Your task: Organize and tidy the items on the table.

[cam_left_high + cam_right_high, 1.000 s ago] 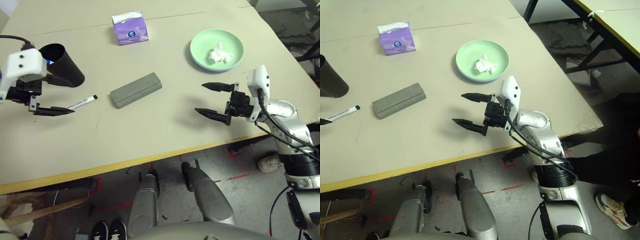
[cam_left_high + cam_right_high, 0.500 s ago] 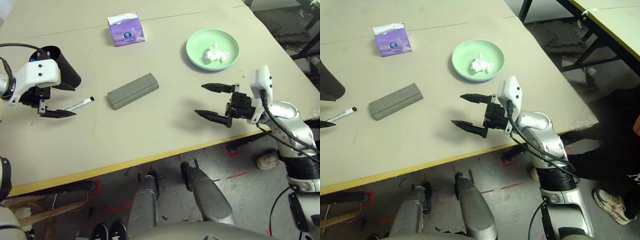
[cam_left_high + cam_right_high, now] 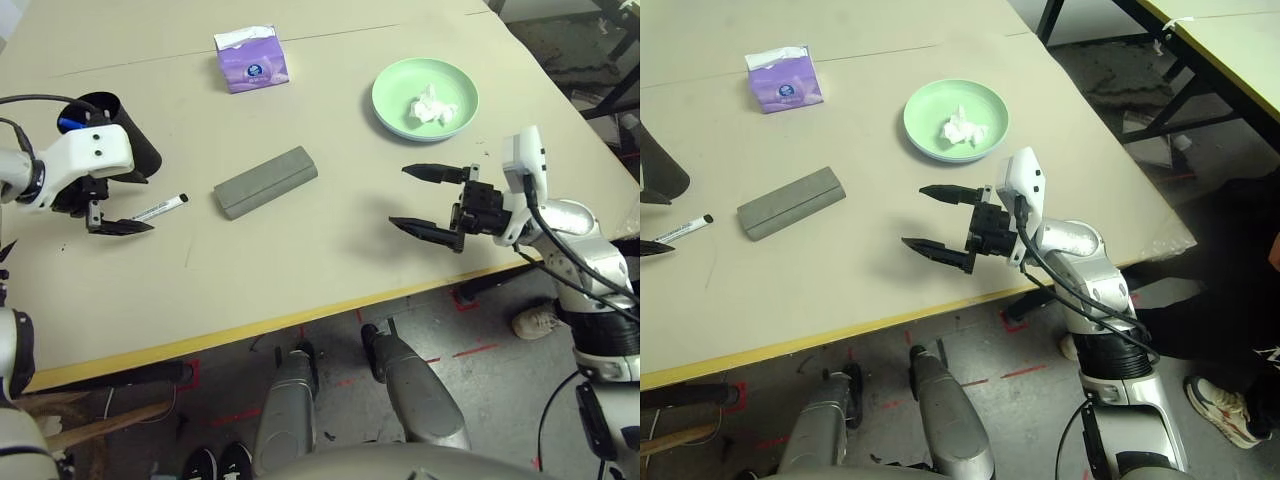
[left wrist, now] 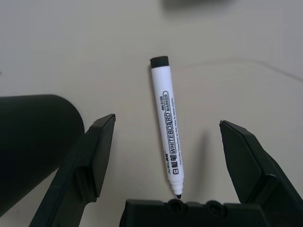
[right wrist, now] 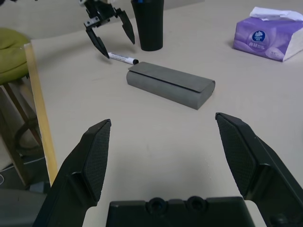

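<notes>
My left gripper (image 3: 135,208) hangs open low over the table (image 3: 300,270), straddling a white marker with a black cap (image 4: 166,127). Its fingers stand on either side of the marker's tip end without touching it. A black cup (image 3: 125,140) stands just behind that gripper, with a blue-capped marker (image 3: 68,123) in it. The grey glasses case (image 3: 267,181) lies closed mid-table. Right of the case, my right gripper (image 3: 402,196) hovers open and empty, pointing toward it. A crumpled white tissue (image 3: 432,106) sits in the green plate (image 3: 395,110). The purple tissue box (image 3: 250,58) stands at the back.
The table's yellow front edge (image 3: 300,325) runs below both grippers. Its right edge lies just past the green plate, with floor and dark table legs (image 3: 1200,90) beyond. Bare tabletop stretches between the case and the front edge.
My left gripper has moved right and down toward the black-capped marker, closing in around it. The right gripper has held still. The camera shifted slightly early on.
</notes>
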Action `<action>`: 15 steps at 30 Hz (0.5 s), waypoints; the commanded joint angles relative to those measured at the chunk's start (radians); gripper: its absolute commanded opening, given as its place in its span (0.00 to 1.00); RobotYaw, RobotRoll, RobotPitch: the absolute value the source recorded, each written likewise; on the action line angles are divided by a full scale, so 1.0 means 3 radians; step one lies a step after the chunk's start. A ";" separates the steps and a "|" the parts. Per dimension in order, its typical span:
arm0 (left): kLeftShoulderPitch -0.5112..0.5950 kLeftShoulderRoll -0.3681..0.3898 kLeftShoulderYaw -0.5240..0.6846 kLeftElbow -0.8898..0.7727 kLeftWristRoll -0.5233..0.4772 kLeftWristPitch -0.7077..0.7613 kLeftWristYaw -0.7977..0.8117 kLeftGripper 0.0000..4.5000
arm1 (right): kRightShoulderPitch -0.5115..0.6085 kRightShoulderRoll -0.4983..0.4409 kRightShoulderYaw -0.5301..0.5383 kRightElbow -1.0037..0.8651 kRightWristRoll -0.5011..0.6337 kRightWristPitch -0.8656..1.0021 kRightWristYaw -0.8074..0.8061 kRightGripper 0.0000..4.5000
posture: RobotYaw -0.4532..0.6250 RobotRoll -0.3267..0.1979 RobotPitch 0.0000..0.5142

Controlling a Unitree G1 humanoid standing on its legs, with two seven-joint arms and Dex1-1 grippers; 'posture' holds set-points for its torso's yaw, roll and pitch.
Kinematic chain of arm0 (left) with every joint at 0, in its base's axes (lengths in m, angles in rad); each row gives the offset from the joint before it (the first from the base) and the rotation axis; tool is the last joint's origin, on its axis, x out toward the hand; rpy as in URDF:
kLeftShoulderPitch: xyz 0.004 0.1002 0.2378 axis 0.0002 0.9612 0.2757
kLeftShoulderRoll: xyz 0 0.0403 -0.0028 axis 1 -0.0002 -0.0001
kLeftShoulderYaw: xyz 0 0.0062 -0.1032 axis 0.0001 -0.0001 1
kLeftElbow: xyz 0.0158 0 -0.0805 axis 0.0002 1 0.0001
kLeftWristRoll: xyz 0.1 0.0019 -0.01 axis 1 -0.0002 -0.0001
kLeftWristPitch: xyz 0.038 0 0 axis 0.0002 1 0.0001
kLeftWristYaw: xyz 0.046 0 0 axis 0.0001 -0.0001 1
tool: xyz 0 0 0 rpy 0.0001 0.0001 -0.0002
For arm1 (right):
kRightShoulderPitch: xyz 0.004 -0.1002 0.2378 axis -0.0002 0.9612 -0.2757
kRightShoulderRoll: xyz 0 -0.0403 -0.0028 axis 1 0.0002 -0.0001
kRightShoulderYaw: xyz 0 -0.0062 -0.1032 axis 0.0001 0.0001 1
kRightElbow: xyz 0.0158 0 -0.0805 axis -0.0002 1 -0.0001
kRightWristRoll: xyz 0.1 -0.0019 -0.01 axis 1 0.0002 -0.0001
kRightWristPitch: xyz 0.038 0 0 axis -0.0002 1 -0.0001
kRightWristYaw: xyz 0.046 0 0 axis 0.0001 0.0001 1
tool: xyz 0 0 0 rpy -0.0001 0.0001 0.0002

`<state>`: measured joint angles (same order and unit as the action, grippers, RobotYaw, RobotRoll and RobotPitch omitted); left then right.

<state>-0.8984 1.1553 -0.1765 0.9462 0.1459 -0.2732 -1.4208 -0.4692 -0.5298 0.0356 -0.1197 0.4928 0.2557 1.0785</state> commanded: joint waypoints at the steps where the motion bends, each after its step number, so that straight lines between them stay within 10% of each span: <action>1: 0.0035 -0.0022 0.0005 0.0073 0.0057 0.0074 0.0033 0.99 | 0.0024 -0.0031 -0.0034 -0.0107 0.0043 0.0038 -0.0004 1.00 | 0.17 0.62 0.57; 15: 0.0136 -0.0085 -0.0005 0.0137 0.0116 0.0080 0.0053 0.91 | 0.0019 -0.0032 -0.0069 -0.0214 0.0100 0.0107 -0.0047 1.00 | 0.16 0.62 0.57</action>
<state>-0.8759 1.1272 -0.1765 0.9687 0.1688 -0.2466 -1.4040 -0.4693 -0.5328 0.0209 -0.1545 0.5126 0.2798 1.0669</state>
